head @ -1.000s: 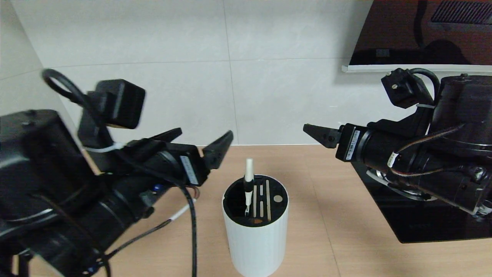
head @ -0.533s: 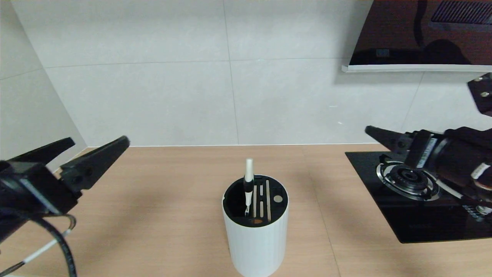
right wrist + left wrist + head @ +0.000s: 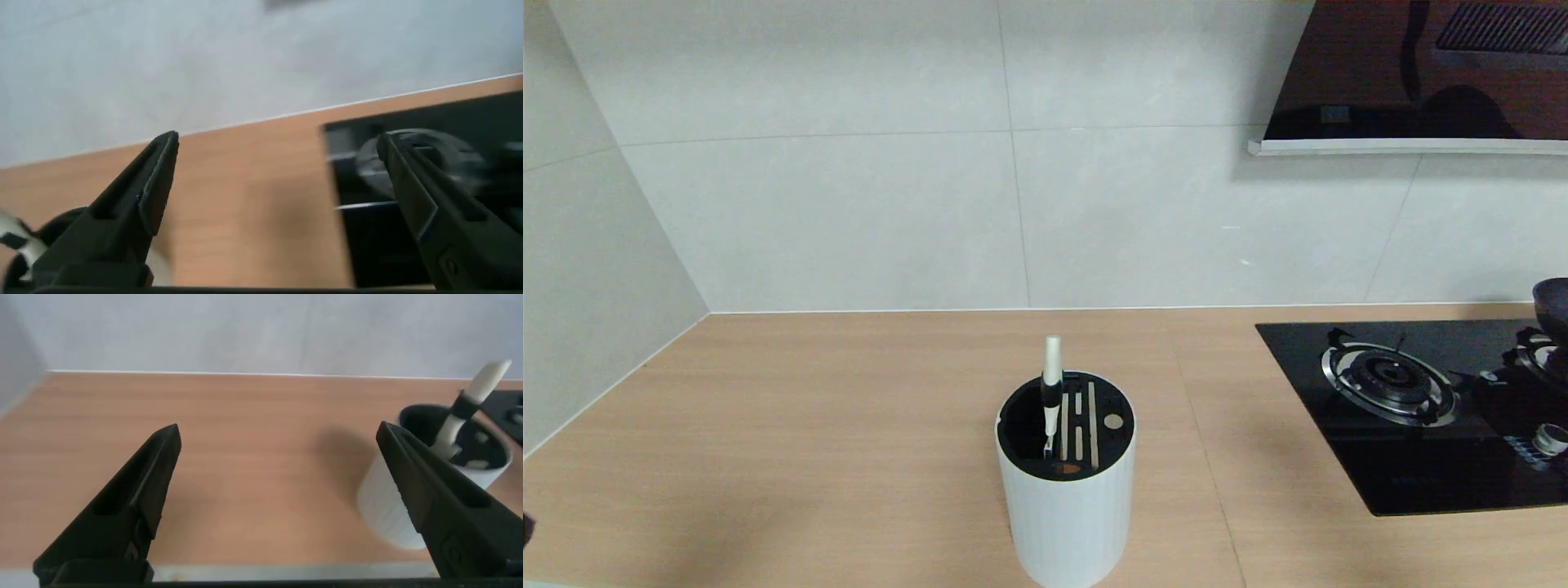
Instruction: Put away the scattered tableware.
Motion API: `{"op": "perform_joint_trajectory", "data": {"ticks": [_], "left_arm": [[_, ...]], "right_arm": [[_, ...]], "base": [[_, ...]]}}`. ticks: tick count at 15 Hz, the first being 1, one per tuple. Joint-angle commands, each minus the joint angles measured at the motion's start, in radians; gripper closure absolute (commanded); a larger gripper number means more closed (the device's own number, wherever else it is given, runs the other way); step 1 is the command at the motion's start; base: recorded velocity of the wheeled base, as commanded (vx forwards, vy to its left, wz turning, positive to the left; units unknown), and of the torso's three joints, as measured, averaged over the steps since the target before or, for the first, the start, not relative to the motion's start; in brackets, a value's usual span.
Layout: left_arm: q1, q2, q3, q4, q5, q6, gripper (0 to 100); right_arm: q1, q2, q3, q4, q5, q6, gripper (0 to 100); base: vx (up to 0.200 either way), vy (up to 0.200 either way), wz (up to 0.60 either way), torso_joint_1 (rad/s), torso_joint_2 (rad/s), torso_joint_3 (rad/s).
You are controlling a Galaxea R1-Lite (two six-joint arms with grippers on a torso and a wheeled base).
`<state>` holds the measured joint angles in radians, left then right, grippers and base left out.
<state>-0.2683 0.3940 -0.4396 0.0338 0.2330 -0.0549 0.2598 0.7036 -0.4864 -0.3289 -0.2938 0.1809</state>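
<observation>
Within the last second both arms have pulled back from either side of the holder [image 3: 1066, 490], which sits at lower centre of the head view. The left gripper [image 3: 278, 437] and right gripper [image 3: 276, 140] both stand wide open and empty. The white-handled utensil [image 3: 1051, 380] stands upright in a holder slot, so this piece appears stowed. The counter [image 3: 809, 408] runs to a gas hob [image 3: 1339, 457] at right, and no obstruction is noted around the holder.
</observation>
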Motion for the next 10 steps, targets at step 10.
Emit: {"op": "perform_joint_trajectory", "data": {"ticks": [10], "left_arm": [[0.268,-0.394,0.122,0.040,-0.067,0.064,0]], "right_arm": [[-0.258,-0.704,0.126,0.286,0.024,-0.225,0]], "base": [[0.000,0.000,0.00,0.000,0.00,0.000]]}}
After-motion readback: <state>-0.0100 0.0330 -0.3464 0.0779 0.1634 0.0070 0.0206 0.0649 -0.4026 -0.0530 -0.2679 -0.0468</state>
